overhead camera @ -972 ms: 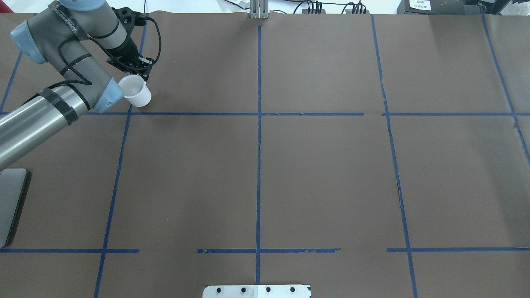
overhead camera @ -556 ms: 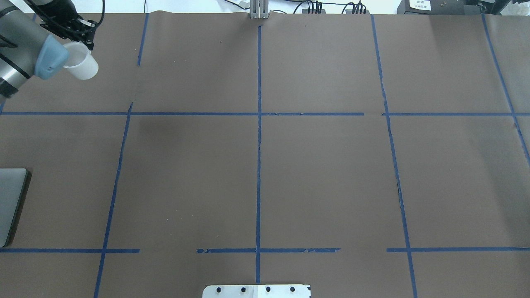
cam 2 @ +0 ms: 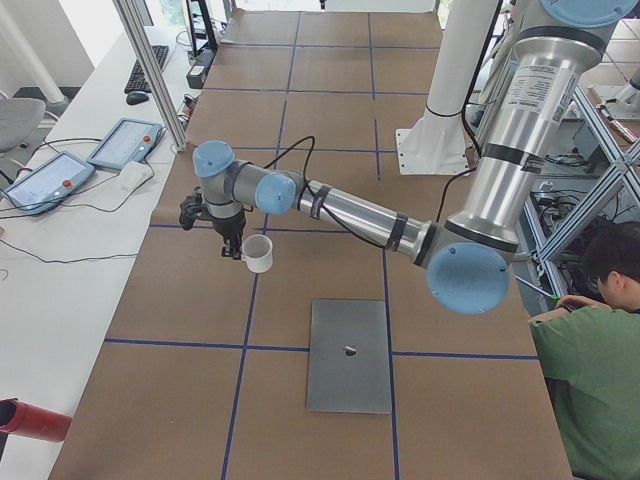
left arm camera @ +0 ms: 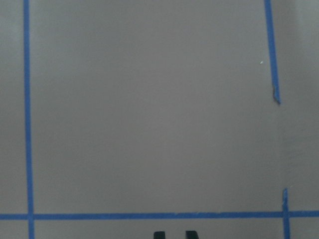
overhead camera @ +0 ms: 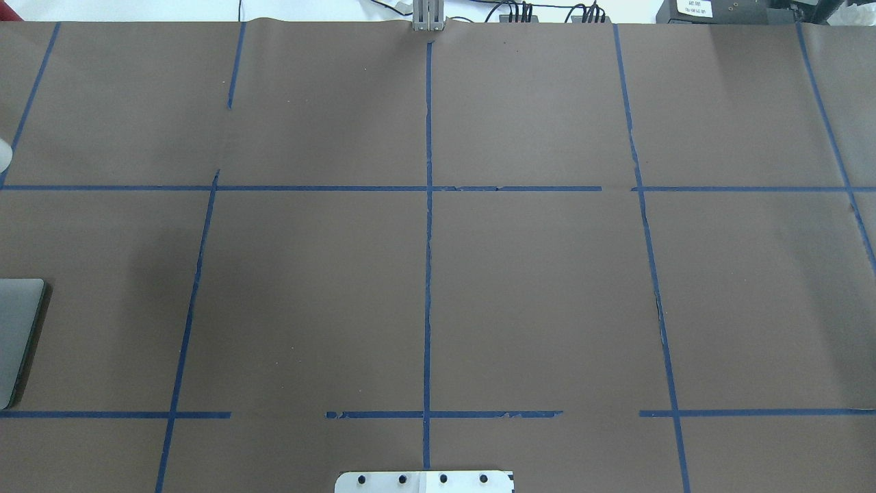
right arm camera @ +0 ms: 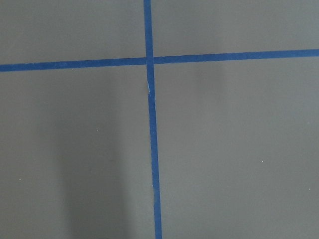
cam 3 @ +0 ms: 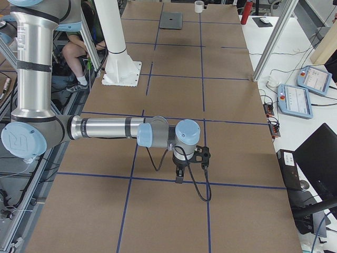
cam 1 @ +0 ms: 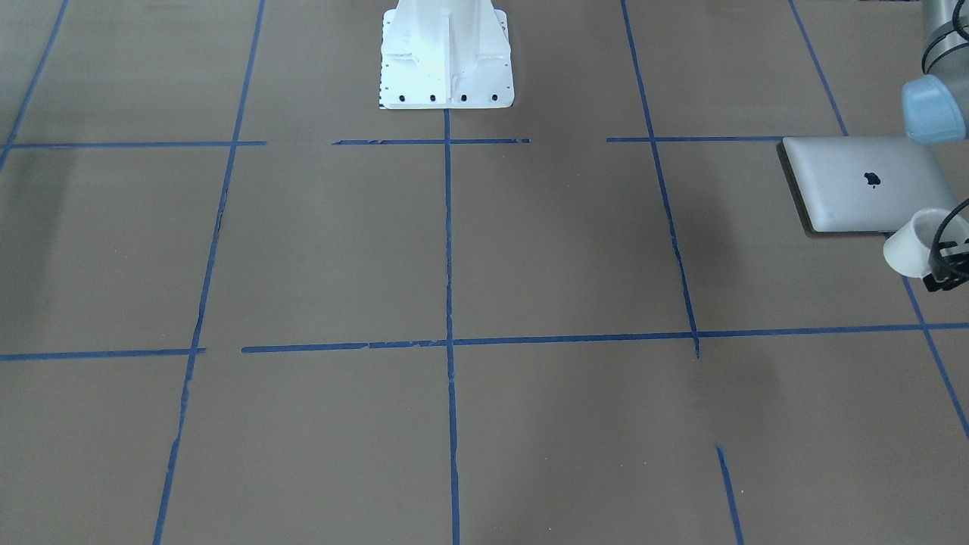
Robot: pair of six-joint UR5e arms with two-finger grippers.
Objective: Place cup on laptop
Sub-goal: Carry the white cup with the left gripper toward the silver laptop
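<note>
Cup, small, plain and white with a flared rim, sits at the right edge of the front-facing view. The black two-finger left gripper pinches it by the handle. In this view the cup overlaps the near corner of the flat silver-grey laptop, which lies closed with a dark apple logo on its lid. Whether the cup is above the lid cannot be told here. Brown paper covers the table, crossed by blue tape lines. The white robot pedestal stands at the top.

The overhead view shows a white sliver of the cup at the left edge. One end of the laptop lies lower on the same edge, well apart from it.

From the left side, the long left arm reaches across the table. Its gripper holds the cup upright. The cup is apart from the laptop and not on it, off toward the desk side. A person in a green shirt sits at the lower right.

From the right side, the near right arm points the right gripper down at the paper. Whether its fingers are spread or together cannot be told. The cup and laptop are tiny at the far end.

The left wrist view shows two dark fingertips at the bottom edge, a narrow gap between them, over paper and tape. The right wrist view shows paper and a tape cross.
</note>
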